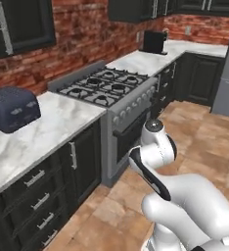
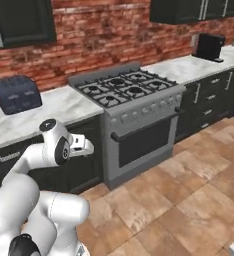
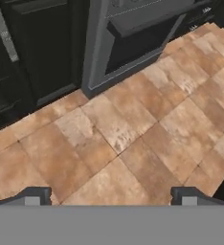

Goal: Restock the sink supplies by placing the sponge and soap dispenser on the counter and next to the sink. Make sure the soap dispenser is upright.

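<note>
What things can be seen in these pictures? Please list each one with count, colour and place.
toaster: one, dark blue, on the marble worktop left of the stove.
stove: one, steel grey with black burners and an oven door below, set between two worktops against the brick wall.
worktop: white-grey marble, on both sides of the stove.
black appliance: one, on the far worktop right of the stove; its kind is too small to tell.
lower cabinets: dark, with silver handles, under the worktops.
upper cabinets: dark, on the brick wall.
floor: brown-orange tiles.
gripper: one, dark fingertips wide apart, nothing between them, pointing down at the floor.
</note>
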Controlling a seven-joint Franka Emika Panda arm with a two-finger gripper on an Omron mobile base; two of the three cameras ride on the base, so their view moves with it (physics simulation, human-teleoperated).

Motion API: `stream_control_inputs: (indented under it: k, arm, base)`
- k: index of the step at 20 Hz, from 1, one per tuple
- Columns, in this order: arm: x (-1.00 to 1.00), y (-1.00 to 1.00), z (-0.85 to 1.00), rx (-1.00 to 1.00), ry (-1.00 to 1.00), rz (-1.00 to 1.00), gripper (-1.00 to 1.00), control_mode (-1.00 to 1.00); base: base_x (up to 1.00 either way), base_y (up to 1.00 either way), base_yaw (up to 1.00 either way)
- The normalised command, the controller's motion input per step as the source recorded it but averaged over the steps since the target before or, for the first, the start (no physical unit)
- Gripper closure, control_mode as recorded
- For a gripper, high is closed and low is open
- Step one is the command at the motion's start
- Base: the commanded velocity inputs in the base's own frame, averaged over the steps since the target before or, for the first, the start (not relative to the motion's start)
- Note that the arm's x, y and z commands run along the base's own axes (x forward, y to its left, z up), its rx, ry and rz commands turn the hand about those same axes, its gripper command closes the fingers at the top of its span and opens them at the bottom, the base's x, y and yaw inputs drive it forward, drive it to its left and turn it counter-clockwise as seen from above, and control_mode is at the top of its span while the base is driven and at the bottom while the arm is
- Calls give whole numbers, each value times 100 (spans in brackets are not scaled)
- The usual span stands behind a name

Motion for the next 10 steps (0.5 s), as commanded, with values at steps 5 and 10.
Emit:
stream_control_inputs:
  k: [5,10]
  arm:
    - [0,0,0,0,0,0,-100,100]
    - [0,0,0,0,0,0,-100,100]
  base:
    - [100,-1,-50]
    - [100,-1,-51]
